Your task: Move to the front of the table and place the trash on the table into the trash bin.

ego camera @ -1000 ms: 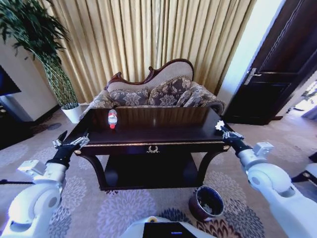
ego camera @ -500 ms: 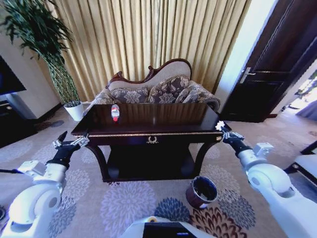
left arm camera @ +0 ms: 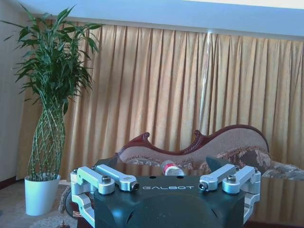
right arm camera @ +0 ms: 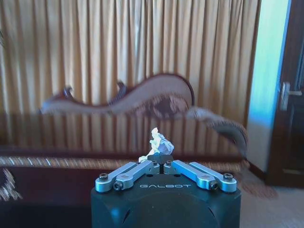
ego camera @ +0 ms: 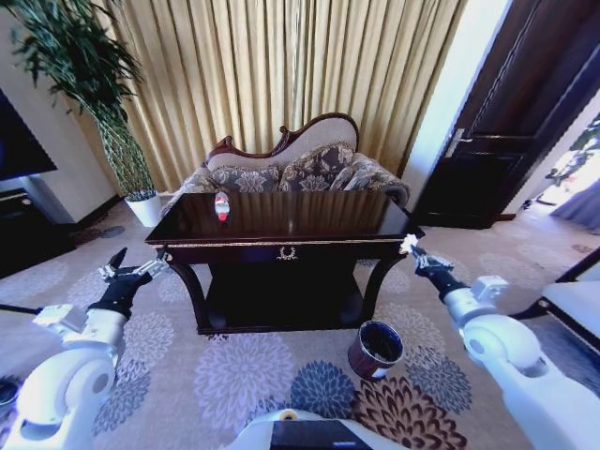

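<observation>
Bin (ego camera: 376, 348) beside table (ego camera: 281, 246), right tool (right arm camera: 160, 160) pinching paper wad (right arm camera: 158, 141)

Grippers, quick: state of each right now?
Left gripper: open, empty, beside the table's left corner.
Right gripper: shut on a paper wad.

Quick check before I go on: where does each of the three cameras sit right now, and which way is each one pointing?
Head view: on the head, looking forward and down at the table, trash bin and sofa; both arms show, left hand, right hand.
Left wrist view: behind the open left hand, facing the bottle, sofa, curtain and plant.
Right wrist view: behind the right hand, shut on a paper wad, facing sofa and door.
Shared: sofa and curtain in all three; the bottle in head and left wrist views.
</observation>
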Robot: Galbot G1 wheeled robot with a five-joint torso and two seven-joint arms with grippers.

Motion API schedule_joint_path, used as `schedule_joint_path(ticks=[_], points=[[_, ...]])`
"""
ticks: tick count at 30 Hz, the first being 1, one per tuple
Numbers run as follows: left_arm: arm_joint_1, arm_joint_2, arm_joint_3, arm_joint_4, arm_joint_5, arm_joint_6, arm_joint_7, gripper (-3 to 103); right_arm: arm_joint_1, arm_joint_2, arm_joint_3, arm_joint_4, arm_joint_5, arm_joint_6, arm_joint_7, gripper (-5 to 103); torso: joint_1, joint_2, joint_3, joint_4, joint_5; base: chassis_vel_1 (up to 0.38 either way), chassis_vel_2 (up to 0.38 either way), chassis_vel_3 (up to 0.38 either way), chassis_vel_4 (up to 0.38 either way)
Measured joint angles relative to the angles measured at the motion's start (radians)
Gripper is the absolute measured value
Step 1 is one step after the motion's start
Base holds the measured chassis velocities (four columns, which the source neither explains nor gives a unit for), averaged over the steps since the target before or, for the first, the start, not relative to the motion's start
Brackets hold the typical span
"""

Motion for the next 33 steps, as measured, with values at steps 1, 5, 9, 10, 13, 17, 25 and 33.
schedule_joint_path(ticks=[1, 5, 9, 10, 13, 17, 25, 33], points=[[0.000, -0.001, 0.000, 0.000, 0.000, -0.001, 0.000, 100, 0.000, 0.009, -0.020, -0.032, -0.023, 0.007, -0.002, 0, 0.000, 0.000, 0.000, 0.0000, 0.0003, 0.000, 0.000, 0.000, 0.000], [0.000, -0.006, -0.003, -0.002, 0.001, -0.002, 0.000, 100, 0.012, 0.037, -0.068, -0.148, -0.079, 0.039, -0.005, 0, 0.000, 0.000, 0.000, 0.0001, 0.0001, 0.000, 0.000, 0.000, 0.000], [0.004, -0.010, -0.006, -0.005, 0.002, -0.003, 0.000, 100, 0.058, 0.070, -0.144, -0.355, -0.146, 0.108, -0.013, 0, 0.000, 0.000, 0.000, -0.0003, 0.0001, 0.000, 0.000, 0.000, 0.000], [0.004, -0.010, -0.006, -0.005, 0.002, -0.003, 0.000, 100, 0.058, 0.070, -0.144, -0.355, -0.146, 0.108, -0.013, 0, 0.000, 0.000, 0.000, -0.0003, 0.0001, 0.000, 0.000, 0.000, 0.000], [0.004, -0.012, -0.005, -0.007, 0.002, -0.003, 0.000, 100, 0.115, 0.096, -0.200, -0.503, -0.186, 0.156, -0.021, 0, 0.000, 0.000, 0.000, 0.0000, 0.0001, 0.000, 0.000, 0.000, 0.000], [0.013, -0.013, -0.005, -0.022, 0.002, -0.004, -0.001, 100, 0.208, 0.124, -0.272, -0.715, -0.207, 0.208, -0.022, 0, 0.000, 0.000, 0.000, 0.0000, 0.0005, 0.000, 0.000, 0.000, 0.000], [0.018, -0.016, -0.016, -0.029, 0.000, -0.005, -0.002, 100, 0.277, 0.138, -0.333, -0.914, -0.232, 0.262, -0.023, 0, 0.000, 0.000, 0.000, -0.0001, 0.0001, 0.000, 0.000, 0.000, 0.000], [0.012, -0.022, 0.004, -0.025, 0.007, -0.007, -0.002, 100, 0.264, 0.175, -0.347, -0.929, -0.244, 0.296, -0.024, 0, 0.000, 0.000, 0.000, -0.0002, 0.0001, 0.000, 0.000, 0.000, 0.000]])
